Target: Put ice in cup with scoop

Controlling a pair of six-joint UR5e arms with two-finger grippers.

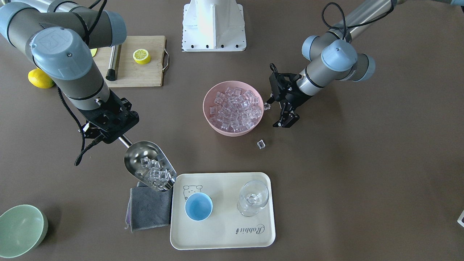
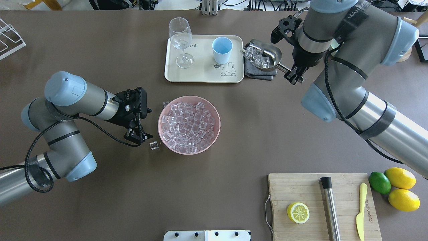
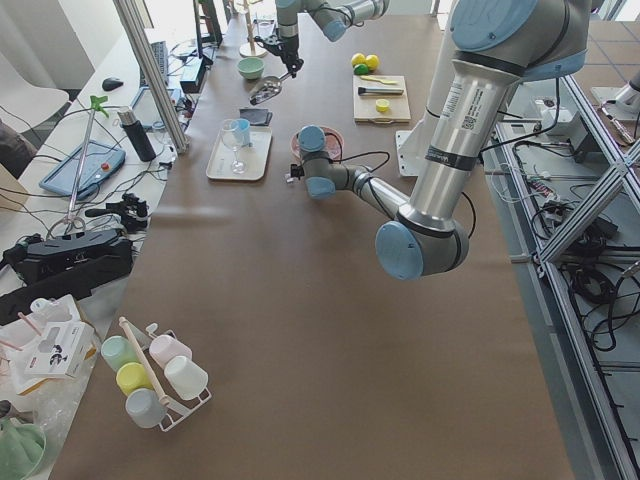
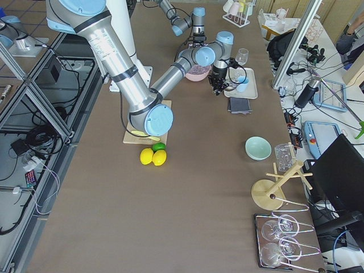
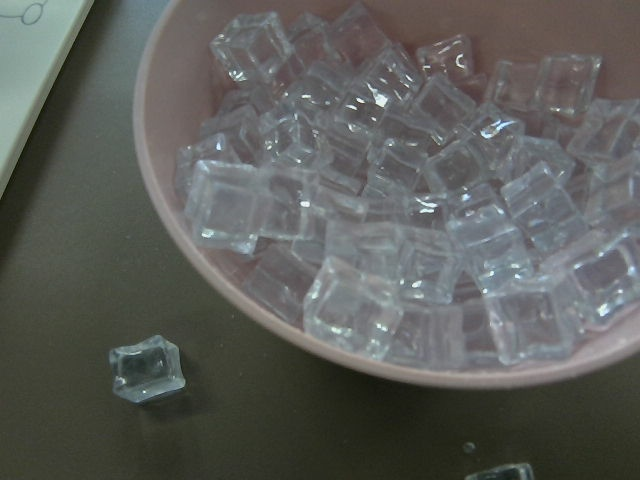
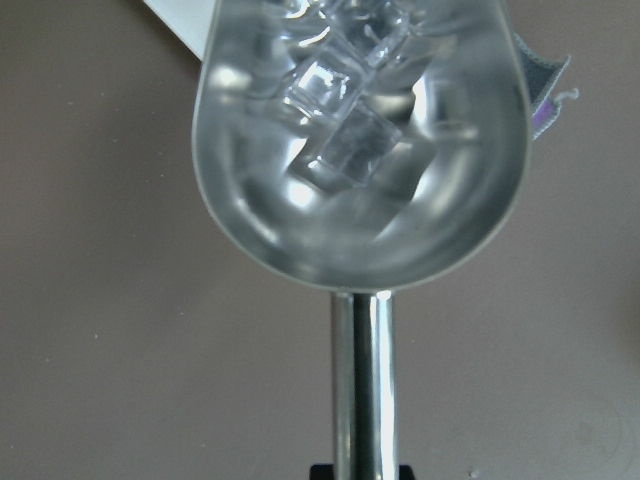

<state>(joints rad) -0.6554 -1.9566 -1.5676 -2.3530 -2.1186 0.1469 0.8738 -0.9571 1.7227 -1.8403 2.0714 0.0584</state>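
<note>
Scoop [image 1: 139, 156], pinched by right gripper [image 1: 121, 138], holds ice [image 1: 156, 172] over cloth [image 1: 148, 212] beside cup [image 1: 198, 206]; pink bowl [image 1: 204, 106] heaped; left gripper [image 1: 278, 111] spread alongside.

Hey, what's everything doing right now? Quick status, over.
Right claw shut on scoop, ice aboard, short of blue cup. Left claw open by pink bowl. Cup empty. Loose ice cube on table, off the path.

table [image 1: 362, 181] carries pink bowl [image 1: 232, 132], tray [image 1: 224, 233], board [image 1: 145, 77], cloth [image 1: 148, 214] (plus stray ice cube [image 1: 261, 144]).
</note>
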